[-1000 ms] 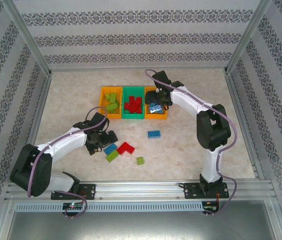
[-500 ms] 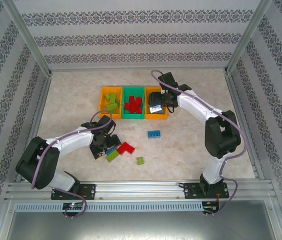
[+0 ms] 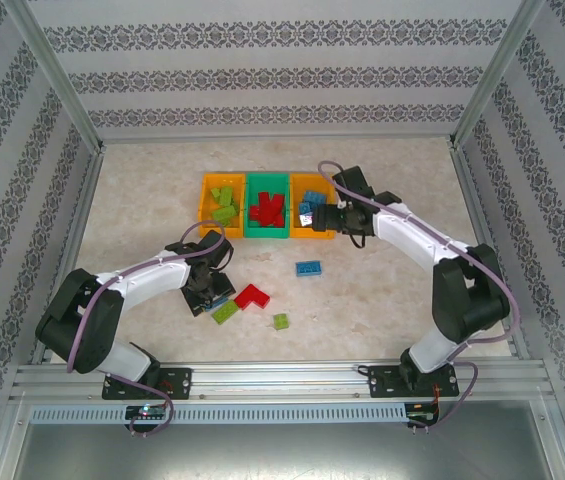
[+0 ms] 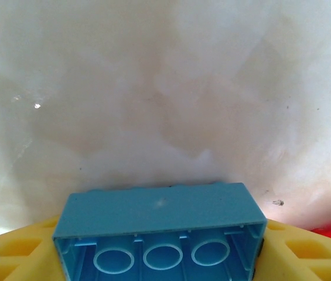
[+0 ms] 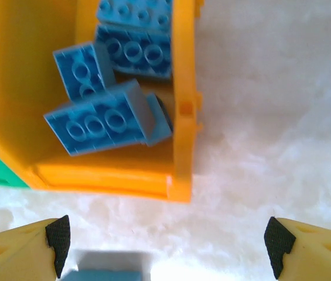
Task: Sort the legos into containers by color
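Note:
Three joined containers stand at the table's back: an orange bin (image 3: 205, 207) with lime legos, a green bin (image 3: 267, 232) with red ones, and an orange bin (image 3: 312, 233) (image 5: 183, 117) with blue ones (image 5: 103, 123). My left gripper (image 3: 211, 292) (image 4: 159, 257) is low on the table, closing on a blue brick (image 4: 153, 213) whose hollow underside faces the camera. Close by lie a lime brick (image 3: 225, 312), a red L-shaped brick (image 3: 252, 296), a small lime brick (image 3: 281, 321) and a blue brick (image 3: 309, 268) (image 5: 106, 270). My right gripper (image 3: 334, 216) (image 5: 166, 246) hangs open by the right bin's near corner, holding nothing.
Metal frame rails (image 3: 62, 220) and patterned walls enclose the table on three sides. The loose bricks lie in a cluster at the centre front. Bare tabletop (image 3: 392, 300) stretches to the right of the blue brick.
My left gripper came down onto the blue brick and its jaws closed in on it. The right gripper drew back from over the right bin toward its near right corner.

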Motion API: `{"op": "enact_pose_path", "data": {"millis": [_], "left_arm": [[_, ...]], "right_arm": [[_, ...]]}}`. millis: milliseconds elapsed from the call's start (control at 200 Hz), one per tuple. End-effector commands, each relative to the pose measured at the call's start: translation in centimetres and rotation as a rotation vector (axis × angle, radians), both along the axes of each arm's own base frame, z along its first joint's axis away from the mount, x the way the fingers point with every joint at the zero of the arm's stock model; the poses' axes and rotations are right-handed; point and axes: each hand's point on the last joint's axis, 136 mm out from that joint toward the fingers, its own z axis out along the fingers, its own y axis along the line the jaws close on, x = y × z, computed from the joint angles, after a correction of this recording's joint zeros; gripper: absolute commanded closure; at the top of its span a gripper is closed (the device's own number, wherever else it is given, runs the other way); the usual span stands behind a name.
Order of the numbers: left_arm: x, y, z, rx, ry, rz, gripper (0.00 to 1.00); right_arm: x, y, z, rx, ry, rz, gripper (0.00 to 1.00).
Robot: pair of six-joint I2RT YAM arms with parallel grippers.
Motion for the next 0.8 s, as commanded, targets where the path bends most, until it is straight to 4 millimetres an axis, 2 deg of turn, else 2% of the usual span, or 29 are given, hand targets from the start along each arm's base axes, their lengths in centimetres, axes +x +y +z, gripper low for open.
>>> {"op": "enact_pose_path", "data": {"millis": [0, 75, 185, 315, 455, 654, 794], "left_arm": [[2.9, -1.3, 0.8, -0.02, -0.104, -0.009, 0.37], [3.9, -1.6, 2.1, -0.02, -0.143, -0.028, 0.38], [7.0, -3.0, 5.0, -0.043, -0.243, -0.073, 0.38], [11.8, -6.4, 8.9, -0.106, -0.359, -0.156, 0.38], [16.9, -11.0, 12.3, -0.201, -0.457, -0.272, 0.38], [22.3, -16.7, 14.6, -0.338, -0.545, -0.385, 0.37], [25.3, -19.8, 14.7, -0.415, -0.568, -0.411, 0.37]], "right_arm": [[-1.6, -0.4, 0.1, -0.018, -0.029, 0.003, 0.11], [-3.1, -1.3, -0.5, -0.03, -0.029, -0.015, 0.11], [-5.2, -2.4, -1.6, -0.024, -0.024, -0.038, 0.11], [-7.8, -3.2, -3.3, -0.012, 0.008, -0.06, 0.11], [-9.8, -2.8, -5.0, 0.042, 0.027, -0.041, 0.11], [-11.3, -1.7, -5.9, 0.072, 0.042, 0.006, 0.1], [-11.7, -1.0, -6.1, 0.108, 0.045, 0.002, 0.1]]}}
